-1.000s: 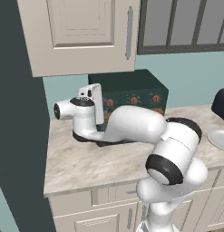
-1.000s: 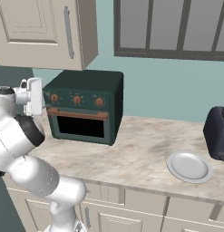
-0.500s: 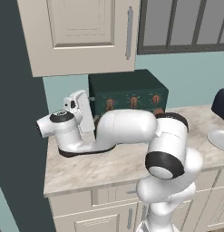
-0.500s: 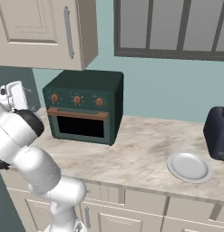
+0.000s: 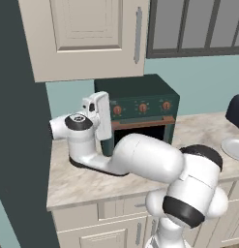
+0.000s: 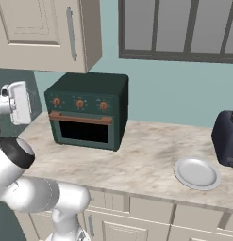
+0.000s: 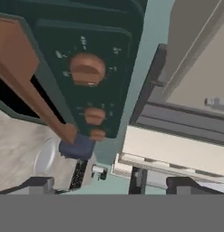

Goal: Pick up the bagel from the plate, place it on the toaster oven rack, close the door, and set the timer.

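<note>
With its door (image 6: 83, 132) shut, the toaster oven (image 6: 87, 114) stands at the back of the counter (image 6: 146, 162). My gripper (image 7: 109, 183) hangs open left of its knobs (image 7: 87, 69). The plate (image 6: 197, 172) lies bare, well right, beside a dark toaster (image 6: 226, 138); I cannot see the bagel.

We see a home kitchen: cream panelled wall cabinets (image 5: 87, 34), a marbled beige stone counter (image 6: 146, 157), a dark green toaster oven (image 6: 89, 113).
</note>
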Robot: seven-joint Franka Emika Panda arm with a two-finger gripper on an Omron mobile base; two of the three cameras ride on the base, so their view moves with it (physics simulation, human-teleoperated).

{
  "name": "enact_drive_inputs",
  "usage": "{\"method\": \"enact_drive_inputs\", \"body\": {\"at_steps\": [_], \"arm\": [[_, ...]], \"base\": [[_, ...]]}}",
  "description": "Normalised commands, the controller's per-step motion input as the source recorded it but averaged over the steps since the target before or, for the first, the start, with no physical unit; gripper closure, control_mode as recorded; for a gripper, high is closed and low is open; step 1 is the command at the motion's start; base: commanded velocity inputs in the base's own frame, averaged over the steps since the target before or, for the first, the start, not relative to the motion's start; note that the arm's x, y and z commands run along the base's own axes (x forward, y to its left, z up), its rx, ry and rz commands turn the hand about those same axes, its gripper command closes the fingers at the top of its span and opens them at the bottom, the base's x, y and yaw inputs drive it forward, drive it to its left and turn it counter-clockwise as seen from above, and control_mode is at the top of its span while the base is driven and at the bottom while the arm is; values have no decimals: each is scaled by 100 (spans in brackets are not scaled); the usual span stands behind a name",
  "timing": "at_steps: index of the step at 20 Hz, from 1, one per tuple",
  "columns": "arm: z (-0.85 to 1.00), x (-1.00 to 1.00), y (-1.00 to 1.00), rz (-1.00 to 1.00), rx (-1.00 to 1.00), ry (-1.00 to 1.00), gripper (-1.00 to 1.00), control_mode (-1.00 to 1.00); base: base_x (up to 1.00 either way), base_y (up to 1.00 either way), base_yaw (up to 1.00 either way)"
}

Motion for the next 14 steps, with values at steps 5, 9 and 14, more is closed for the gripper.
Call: {"method": "enact_drive_inputs", "body": {"at_steps": [5, 9, 14], "arm": [[56, 0, -99, 0, 36, 7, -100, -100], [31, 0, -100, 0, 44, 9, -100, -100], [2, 2, -99, 0, 44, 5, -100, -100]], "base": [[0, 0, 0], [0, 0, 0], [0, 0, 0]]}}
